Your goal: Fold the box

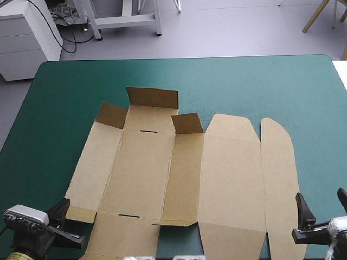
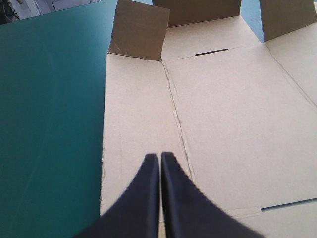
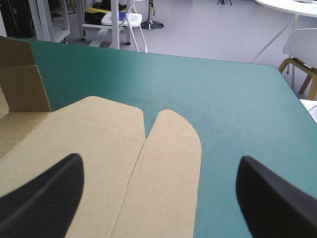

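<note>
Now, box (image 1: 184,179): a cut sheet of brown board lying flat on the middle of the table, reaching to its near edge.
Far end of box: three flaps stand up, a wide one (image 1: 152,97) at the far edge and a smaller one (image 1: 111,115) at each side of it; the rest of the board lies flat.
Slots: one thin dark slot (image 1: 146,131) just below the wide flap, another (image 1: 129,215) near the near edge.
Right side of box: a long panel with a rounded far end (image 1: 276,162) lies flat, beside a second panel with a rounded tab.
Table cover (image 1: 244,86): teal-green, bare around the board.
Left gripper (image 1: 60,211): at the near left corner of the box; in the left wrist view its black fingers (image 2: 148,198) are pressed together in one pointed arch (image 2: 159,158) over the left side panel, beside a fold line, with nothing between them. Whether they touch the board cannot be told.
Right gripper (image 1: 322,206): at the near right corner of the box, fingers spread wide apart and empty (image 3: 158,161); one finger (image 3: 44,193) is over the board, the other over the cover, and the rounded panel (image 3: 163,168) lies ahead between them.
</note>
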